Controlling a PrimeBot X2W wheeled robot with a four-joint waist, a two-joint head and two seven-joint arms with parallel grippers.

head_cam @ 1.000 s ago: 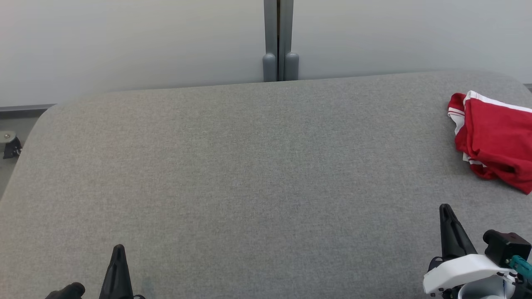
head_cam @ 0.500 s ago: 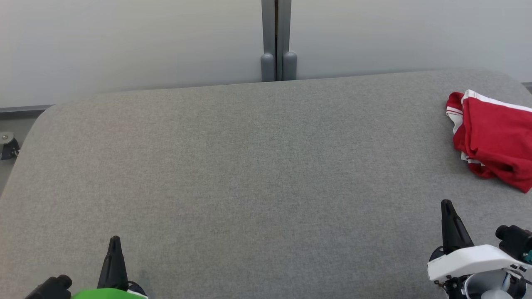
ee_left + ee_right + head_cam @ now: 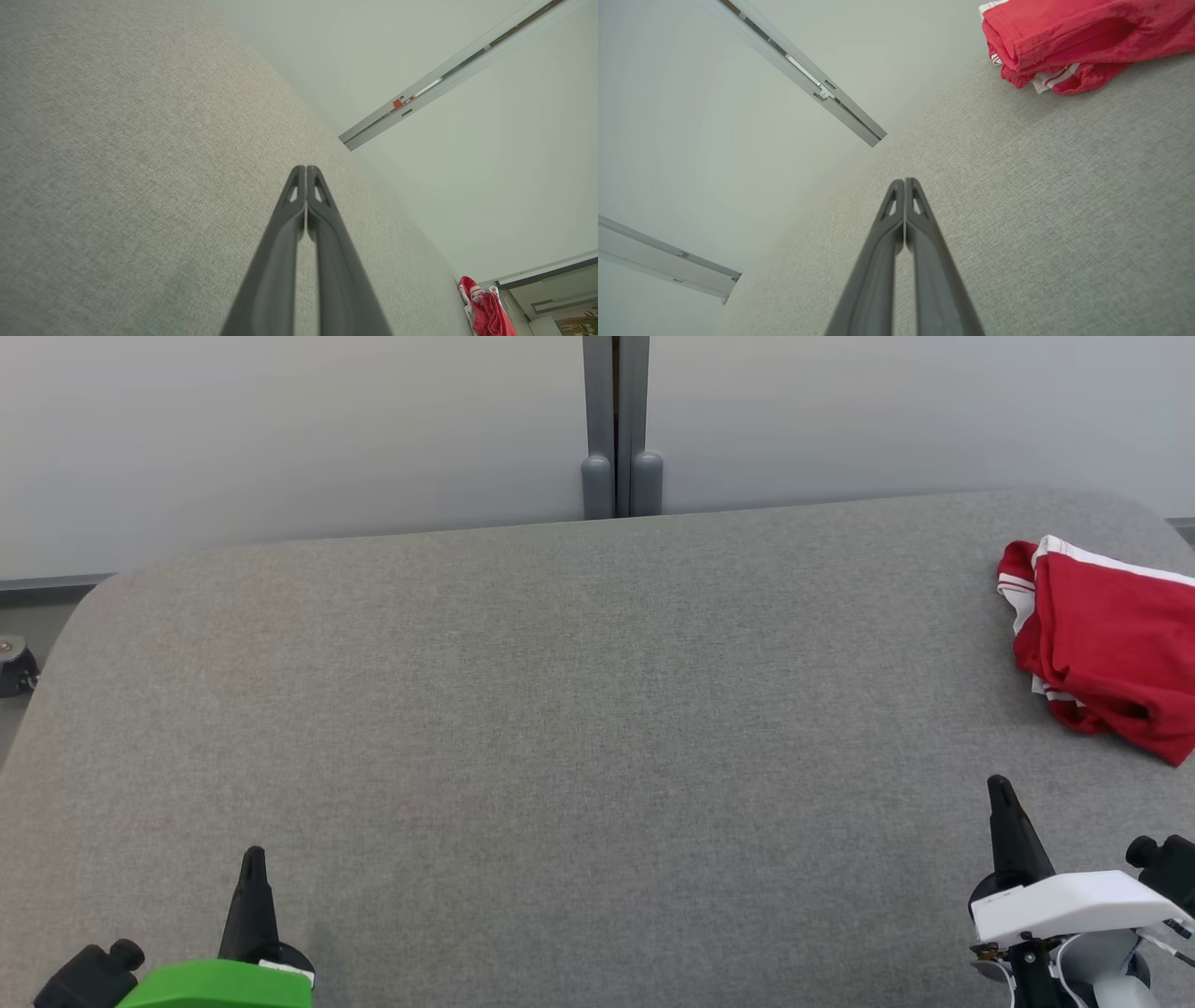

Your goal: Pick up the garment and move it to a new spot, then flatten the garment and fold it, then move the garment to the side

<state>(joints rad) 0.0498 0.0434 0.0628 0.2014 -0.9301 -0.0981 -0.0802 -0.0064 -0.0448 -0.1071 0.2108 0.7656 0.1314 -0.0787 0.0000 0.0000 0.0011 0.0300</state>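
Red garment (image 3: pixel 1106 644), folded near worktop (image 3: pixel 560 709) edge.
Left hand (image 3: pixel 252 855), right hand (image 3: pixel 1001 786): both pressed together; garment could be pushed overboard if approached so.

Pale wall panels (image 3: pixel 280 429) behind a grey felt table (image 3: pixel 560 709).

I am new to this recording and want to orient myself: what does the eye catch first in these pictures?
The red garment with white stripes stands out, lying folded at the far right of the grey table. Nearer the robot, the left gripper and the right gripper point forward over the table, both shut and holding nothing.
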